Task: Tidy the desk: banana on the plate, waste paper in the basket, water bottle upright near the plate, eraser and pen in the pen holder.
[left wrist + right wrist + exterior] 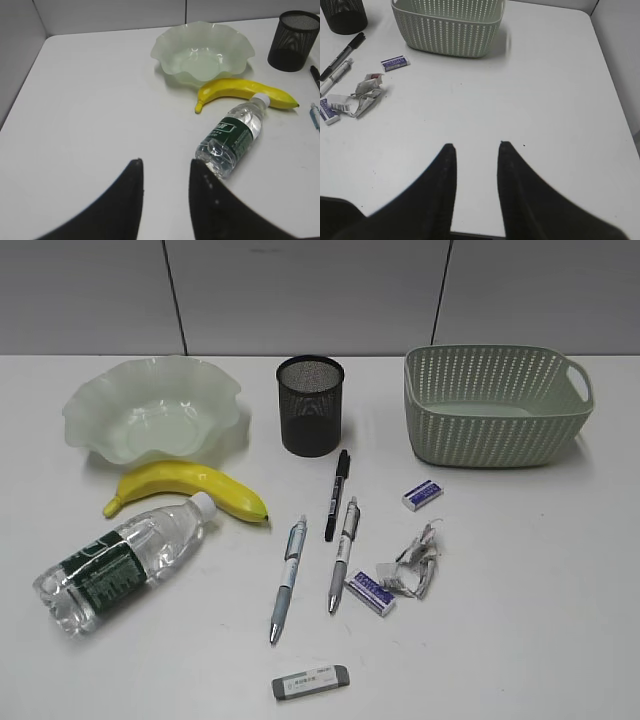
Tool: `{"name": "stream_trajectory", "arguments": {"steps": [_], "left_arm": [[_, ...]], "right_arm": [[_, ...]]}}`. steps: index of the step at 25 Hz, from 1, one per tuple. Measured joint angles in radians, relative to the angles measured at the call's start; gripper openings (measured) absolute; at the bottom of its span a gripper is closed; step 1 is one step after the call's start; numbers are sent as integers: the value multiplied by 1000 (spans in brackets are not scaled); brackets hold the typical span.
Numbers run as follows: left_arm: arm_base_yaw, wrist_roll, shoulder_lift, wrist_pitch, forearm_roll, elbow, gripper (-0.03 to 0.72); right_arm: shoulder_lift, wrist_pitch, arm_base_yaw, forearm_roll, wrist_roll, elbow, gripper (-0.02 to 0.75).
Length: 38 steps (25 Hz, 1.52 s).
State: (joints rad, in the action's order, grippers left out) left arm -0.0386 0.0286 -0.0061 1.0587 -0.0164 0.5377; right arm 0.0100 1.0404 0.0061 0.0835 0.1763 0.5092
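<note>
The banana lies on the tabletop just near of the plate, with the water bottle on its side beside it, cap touching the banana. Right of them lie three pens, three erasers and the waste paper. The pen holder and basket stand at the far edge. The left pincer and right pincer hover slightly parted, holding nothing.
</note>
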Motion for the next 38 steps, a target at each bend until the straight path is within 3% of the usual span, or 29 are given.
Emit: {"name": "stream_trajectory", "arguments": {"steps": [33, 38], "left_arm": [[-2, 0, 3, -4, -5, 2, 237], [-13, 0, 124, -166, -65, 24, 237]], "right_arm": [[0, 0, 0, 0, 0, 0, 241], [0, 0, 0, 0, 0, 0, 241]]}}
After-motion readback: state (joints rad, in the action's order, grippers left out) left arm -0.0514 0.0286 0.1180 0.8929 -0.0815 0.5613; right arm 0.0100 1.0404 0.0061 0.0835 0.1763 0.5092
